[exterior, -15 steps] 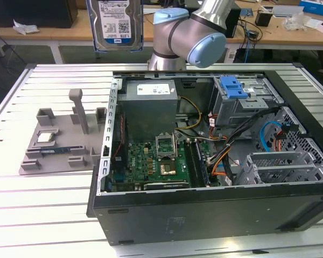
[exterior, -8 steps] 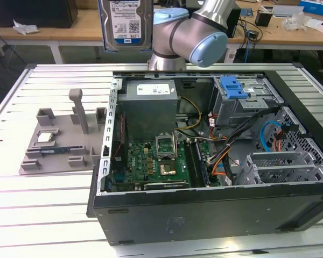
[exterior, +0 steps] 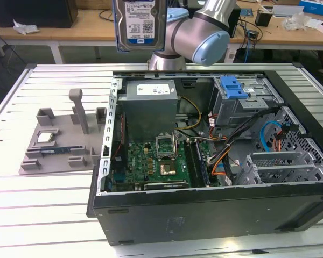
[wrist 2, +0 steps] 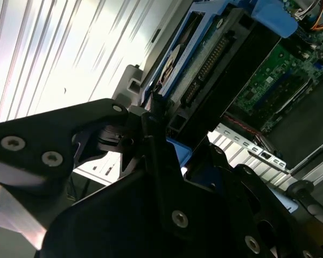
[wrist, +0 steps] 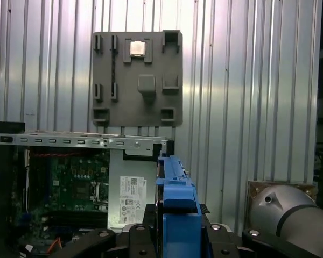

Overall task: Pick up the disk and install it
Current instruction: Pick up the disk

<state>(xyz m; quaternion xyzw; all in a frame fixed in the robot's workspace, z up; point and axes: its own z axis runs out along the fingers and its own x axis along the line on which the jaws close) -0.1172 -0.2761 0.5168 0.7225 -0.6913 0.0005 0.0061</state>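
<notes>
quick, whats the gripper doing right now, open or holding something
gripper: shut on the disk, holding it up in the air.

Silver labelled disk (exterior: pixel 139 24) held upright, aloft.

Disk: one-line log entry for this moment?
gripper: shut on disk | disk: raised above open computer case, label toward exterior view | installed: no

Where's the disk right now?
The disk hangs at the exterior view's top edge, on that view's left of the arm, over the case and its power supply.
</notes>
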